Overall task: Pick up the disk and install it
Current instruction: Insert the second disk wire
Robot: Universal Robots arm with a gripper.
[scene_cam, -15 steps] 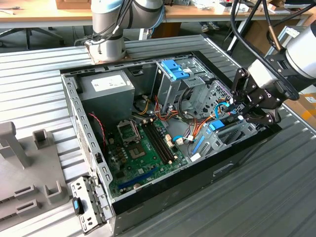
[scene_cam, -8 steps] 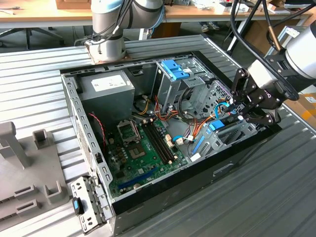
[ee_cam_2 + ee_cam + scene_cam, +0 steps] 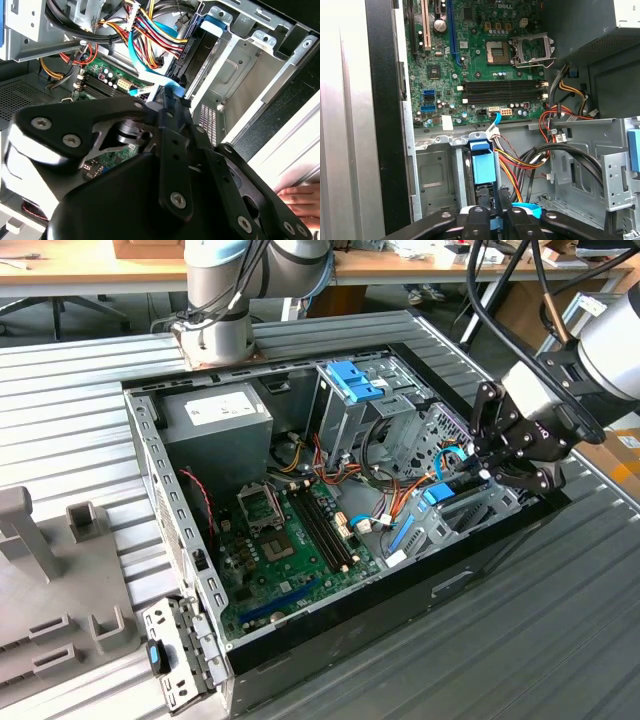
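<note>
- Gripper (image 3: 487, 472): positioned over the corner of the computer case (image 3: 158, 502) at the exterior view's right, reaching down into the drive bay (image 3: 434, 175). In the first wrist view its two fingers (image 3: 476, 220) stand nearly together, and I judge them to be pinching the blue-edged end of the disk (image 3: 483, 170).
- Disk: stands on edge in the bay's slot, between grey sheet-metal walls, with its blue rail uppermost. Held this way, the thin side can slide down the guides. It appears part-way in; whether it is fully seated cannot be told.
- Case: lies on its side with the cover off on the ribbed metal table (image 3: 560, 640), so that all compartments are open from above.
- Case contents: a green circuit board (image 3: 290, 540) covers the floor, and its processor socket (image 3: 532, 47) looks unpopulated. A grey power-supply box (image 3: 215, 423) sits in the far corner. An upright metal cage with a blue latch (image 3: 352, 380) stands beside the bay.
- Cables (image 3: 530, 160): coloured bundles run from the board area past the bay, close to the disk's path. Snagging is a possible risk.
- A person's hand (image 3: 299, 197) rests outside the case wall, near the gripper, in the second wrist view.
</note>
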